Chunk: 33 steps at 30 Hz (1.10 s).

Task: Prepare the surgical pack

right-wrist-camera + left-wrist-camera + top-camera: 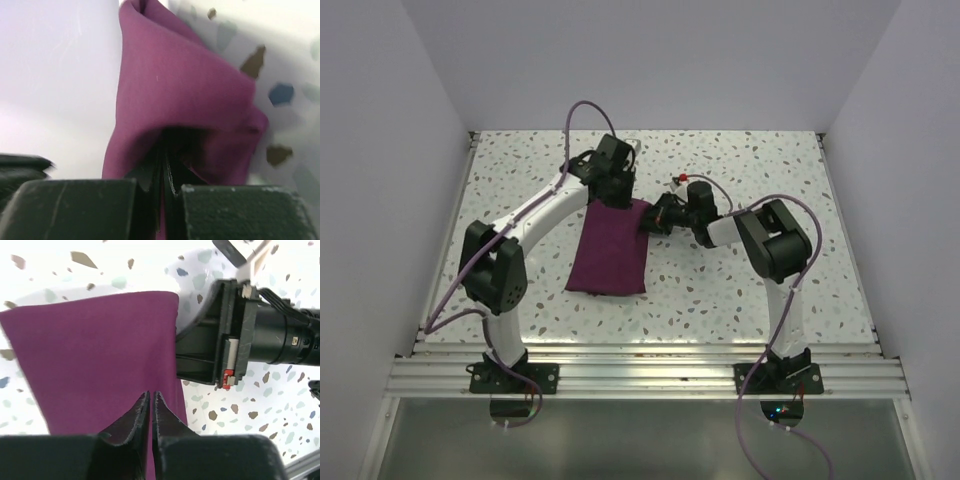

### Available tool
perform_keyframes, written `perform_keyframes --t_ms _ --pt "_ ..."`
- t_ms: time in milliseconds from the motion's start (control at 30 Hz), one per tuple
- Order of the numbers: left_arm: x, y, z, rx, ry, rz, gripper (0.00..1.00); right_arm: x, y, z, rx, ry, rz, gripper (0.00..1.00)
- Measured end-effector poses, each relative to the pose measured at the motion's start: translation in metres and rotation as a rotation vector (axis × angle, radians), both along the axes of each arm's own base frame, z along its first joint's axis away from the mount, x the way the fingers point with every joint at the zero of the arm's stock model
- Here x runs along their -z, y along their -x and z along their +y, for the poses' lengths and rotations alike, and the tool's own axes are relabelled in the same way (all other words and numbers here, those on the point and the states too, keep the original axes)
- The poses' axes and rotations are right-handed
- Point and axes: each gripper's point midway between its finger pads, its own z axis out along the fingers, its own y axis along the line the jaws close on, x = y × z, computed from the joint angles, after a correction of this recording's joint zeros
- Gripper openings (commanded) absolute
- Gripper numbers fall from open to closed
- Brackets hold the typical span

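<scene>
The step in hand looks like opening or re-folding the surgical pack point(608, 258) from its far edge. Doing it well would call for shallow pinches that take only the top layer. The two arms should also draw the fold the same way at an even pace, so the bundle neither skids across the tabletop point(740, 300) nor sheds anything wrapped inside, none of which shows. The pack lies folded at the middle of the tabletop, between the two arms. The right jaws are clenched on a bunched fold at its far right corner. The left jaws sit at its far edge just beside them, drawn almost together with only a thin slit between. Whether they have caught any cloth cannot be told.
</scene>
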Motion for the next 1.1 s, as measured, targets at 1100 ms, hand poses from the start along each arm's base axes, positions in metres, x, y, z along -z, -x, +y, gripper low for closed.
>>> perform_keyframes --t_ms 1100 --pt "0.054 0.059 -0.020 0.068 0.121 0.126 0.11 0.008 -0.038 -0.048 0.028 0.071 -0.027 0.00"
